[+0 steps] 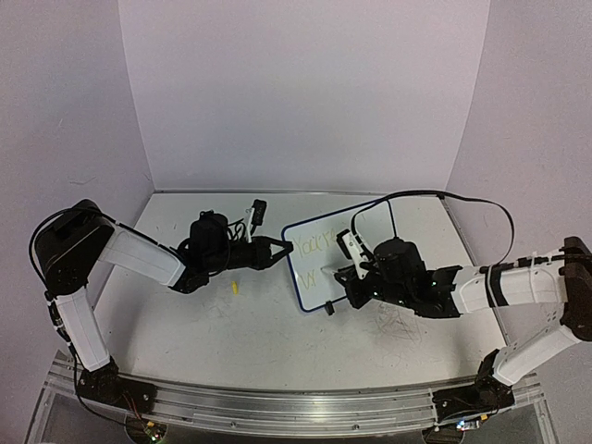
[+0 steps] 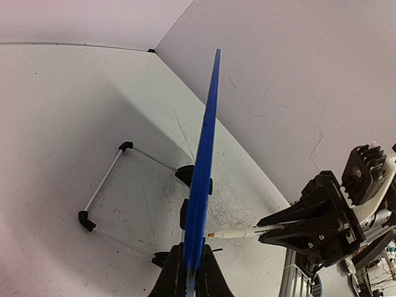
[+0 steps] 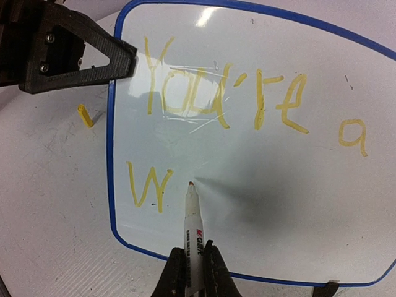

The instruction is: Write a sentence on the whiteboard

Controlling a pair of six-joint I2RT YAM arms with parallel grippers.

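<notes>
Right wrist view, sentence (image 3: 213,105): yellow letters read "You're a" up top, with a lone "W" below, on the board's face.
Whiteboard (image 3: 278,204): propped up on the table (image 1: 213,324), right of centre, between the two arms.
Marker (image 3: 193,226): tip against the board, just right of the "W".
Right gripper (image 3: 193,263): fingers clamped on the marker's barrel.
Left gripper (image 2: 192,272): fingers pinched on the board's blue rim.
Small yellow piece (image 1: 235,287): lying on the table, left of the board.
</notes>
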